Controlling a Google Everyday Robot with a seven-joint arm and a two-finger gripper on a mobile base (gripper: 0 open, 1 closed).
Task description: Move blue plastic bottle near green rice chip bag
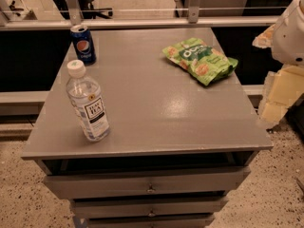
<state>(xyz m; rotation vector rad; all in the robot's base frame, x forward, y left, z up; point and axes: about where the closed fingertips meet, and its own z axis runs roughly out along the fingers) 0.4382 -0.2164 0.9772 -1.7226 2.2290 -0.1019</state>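
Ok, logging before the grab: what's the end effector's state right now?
End effector: open and empty, in view at the right edge.
Bottle: stands free, unheld.

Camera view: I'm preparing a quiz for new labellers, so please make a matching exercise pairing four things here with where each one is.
Things:
1. blue plastic bottle
2. green rice chip bag
3. Pepsi can
4. drawers

Places:
A. far left corner of the table top
B. under the table top, at the front
C. standing upright near the left front edge
D. lying at the far right

Pairs: 1-C, 2-D, 3-A, 4-B.

The tool is in view at the right edge.
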